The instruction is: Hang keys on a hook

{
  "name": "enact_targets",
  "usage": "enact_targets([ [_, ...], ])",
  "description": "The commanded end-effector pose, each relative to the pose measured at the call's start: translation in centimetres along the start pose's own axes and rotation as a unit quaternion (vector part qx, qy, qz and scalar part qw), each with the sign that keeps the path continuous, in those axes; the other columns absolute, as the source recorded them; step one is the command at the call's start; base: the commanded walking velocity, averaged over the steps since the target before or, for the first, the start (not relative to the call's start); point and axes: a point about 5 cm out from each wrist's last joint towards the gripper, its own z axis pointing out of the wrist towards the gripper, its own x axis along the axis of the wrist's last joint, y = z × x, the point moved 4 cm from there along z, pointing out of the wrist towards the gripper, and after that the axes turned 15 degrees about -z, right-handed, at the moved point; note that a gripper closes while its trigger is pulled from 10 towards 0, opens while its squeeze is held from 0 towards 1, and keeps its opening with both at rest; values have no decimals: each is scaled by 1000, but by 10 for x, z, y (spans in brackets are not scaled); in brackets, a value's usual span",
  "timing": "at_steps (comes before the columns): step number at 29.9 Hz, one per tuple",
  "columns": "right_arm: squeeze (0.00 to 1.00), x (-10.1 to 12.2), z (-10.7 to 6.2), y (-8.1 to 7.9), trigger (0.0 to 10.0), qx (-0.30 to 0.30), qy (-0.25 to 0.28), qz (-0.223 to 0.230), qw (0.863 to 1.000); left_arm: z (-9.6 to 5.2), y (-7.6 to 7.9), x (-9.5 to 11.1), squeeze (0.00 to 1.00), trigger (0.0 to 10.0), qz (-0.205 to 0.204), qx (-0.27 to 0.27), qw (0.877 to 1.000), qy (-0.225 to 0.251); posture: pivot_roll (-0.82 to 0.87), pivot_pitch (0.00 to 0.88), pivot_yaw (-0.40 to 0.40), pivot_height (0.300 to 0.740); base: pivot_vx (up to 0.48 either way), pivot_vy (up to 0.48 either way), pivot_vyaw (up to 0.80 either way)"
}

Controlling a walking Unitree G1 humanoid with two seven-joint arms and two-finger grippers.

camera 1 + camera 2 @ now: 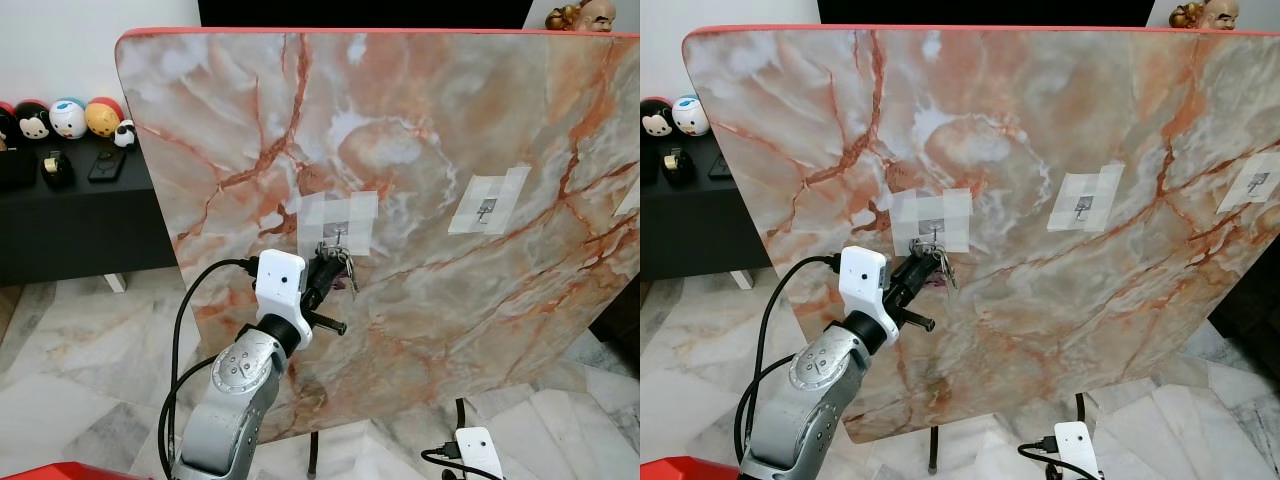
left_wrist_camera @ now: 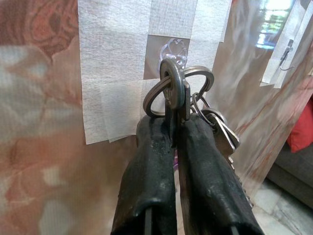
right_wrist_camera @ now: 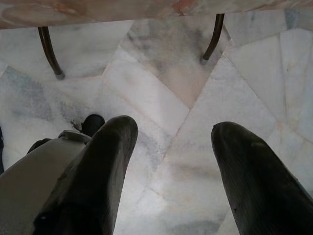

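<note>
No writing is legible. At frame centre, the left gripper (image 2: 177, 139) pinches the keys (image 2: 182, 90) against the taped hook (image 2: 172, 49); the right gripper (image 3: 171, 161) hangs spread above floor.

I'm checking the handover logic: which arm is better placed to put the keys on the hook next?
Left. The left tool is shut on the keys, right at the taped hook on the marble board. The right tool hangs open over the floor.
</note>
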Motion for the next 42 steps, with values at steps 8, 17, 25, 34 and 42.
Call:
enact_targets([
  [8,0,0,0,5,10000,-6,-1,-2,1000,3,10,7,0,10000,1,-17,1000,17,84,0,-112,740,0,0,0],
  [17,0,1,0,5,10000,-6,0,-2,1000,6,14,6,0,10000,-4,-16,1000,15,84,0,-112,740,0,0,0],
  [25,0,1,0,5,10000,-6,0,-2,1000,10,23,0,0,10000,-2,-18,1000,9,82,0,-110,740,0,0,0],
  [34,0,1,0,5,10000,-4,0,-3,1000,8,16,0,0,10000,0,0,1000,7,83,0,-110,740,0,0,0],
  [42,0,1,0,5,10000,-3,-1,-3,1000,8,9,3,0,10000,5,20,1000,11,82,0,-111,740,0,0,0],
])
